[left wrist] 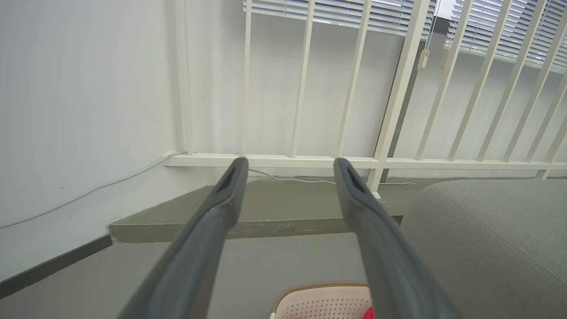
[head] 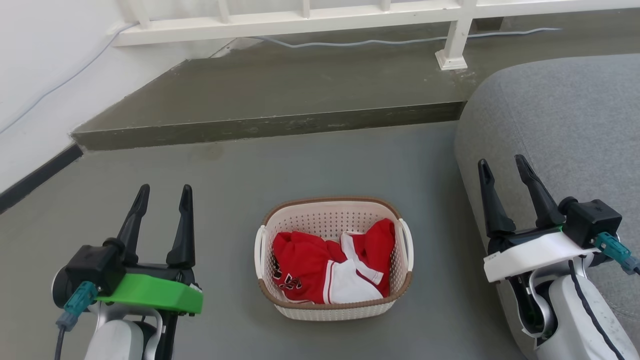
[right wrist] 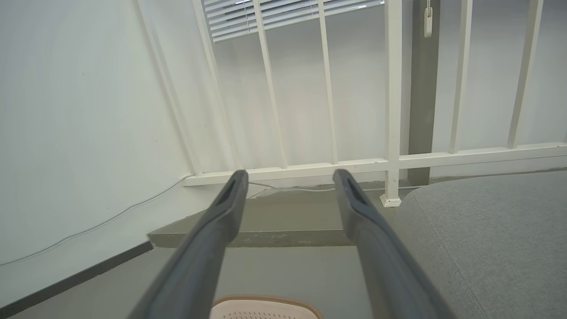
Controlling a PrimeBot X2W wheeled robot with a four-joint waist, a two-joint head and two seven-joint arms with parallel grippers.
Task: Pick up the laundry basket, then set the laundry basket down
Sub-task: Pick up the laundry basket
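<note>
Cream laundry basket (head: 332,309) sits between left gripper (head: 165,189) and right gripper (head: 501,161), fingers apart and empty; lower each onto its nearest handle (head: 259,250).

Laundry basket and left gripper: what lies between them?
Bare grey floor, seen in the head view, between the left gripper and the laundry basket.

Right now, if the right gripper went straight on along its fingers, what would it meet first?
The way looks free nearby. The right gripper points past the basket, left of the grey cushion, at the railing's bottom rail above the step; probably that rail first, though depth is unclear.
</note>
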